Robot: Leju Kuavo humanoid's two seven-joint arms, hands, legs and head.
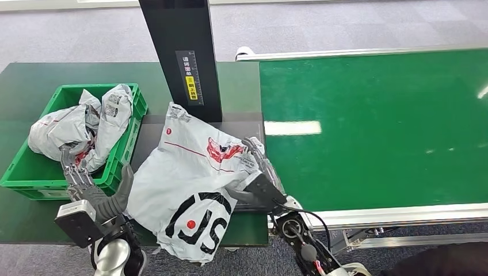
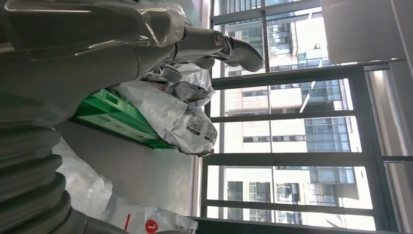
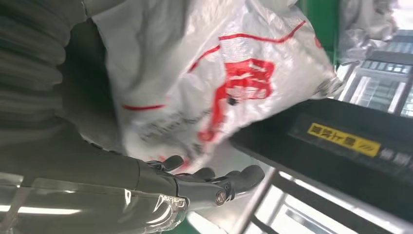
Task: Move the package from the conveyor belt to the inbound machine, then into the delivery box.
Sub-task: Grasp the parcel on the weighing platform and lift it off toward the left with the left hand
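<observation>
The package (image 1: 190, 178) is a large white mailer bag with red and black print. It lies on the inbound machine's dark plate (image 1: 151, 133), its near end hanging over the table's front edge. My right hand (image 1: 260, 175) is at the bag's right edge, fingers stretched out along it and thumb lying on the bag. In the right wrist view those fingers (image 3: 214, 181) are straight beside the blurred bag (image 3: 214, 73), not closed on it. My left hand (image 1: 92, 187) stands open at the bag's left edge beside the green delivery box (image 1: 129, 150), fingers spread upward, thumb near the bag.
The green box holds other grey-white mailers (image 1: 75, 123), seen also as mailers (image 2: 175, 112) in the left wrist view. The machine's black column (image 1: 184, 57) rises behind the bag. The green conveyor belt (image 1: 380, 126) runs on the right with a metal front rail (image 1: 403, 214).
</observation>
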